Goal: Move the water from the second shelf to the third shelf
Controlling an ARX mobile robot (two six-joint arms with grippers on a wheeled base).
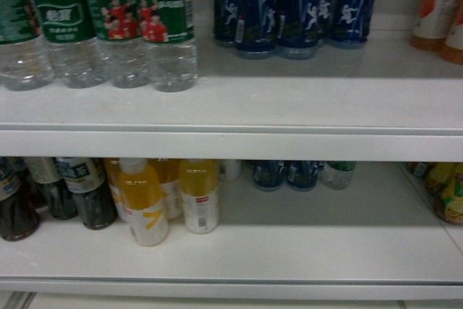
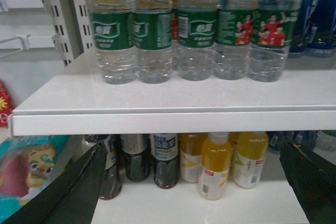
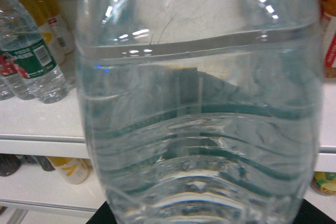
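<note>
One clear ribbed water bottle fills the right wrist view, close against the camera. My right gripper is shut on it; only dark finger edges show at the bottom corners. Behind it, more green-labelled water bottles stand on a white shelf. The head view shows that row of water bottles at the left of the upper shelf, and neither gripper. My left gripper is open in front of the lower shelf, holding nothing, below the water row.
Blue bottles and orange drinks stand right of the water. On the lower shelf are yellow juice bottles, dark tea bottles and small bottles at the back. Snack bags sit left of the shelf upright.
</note>
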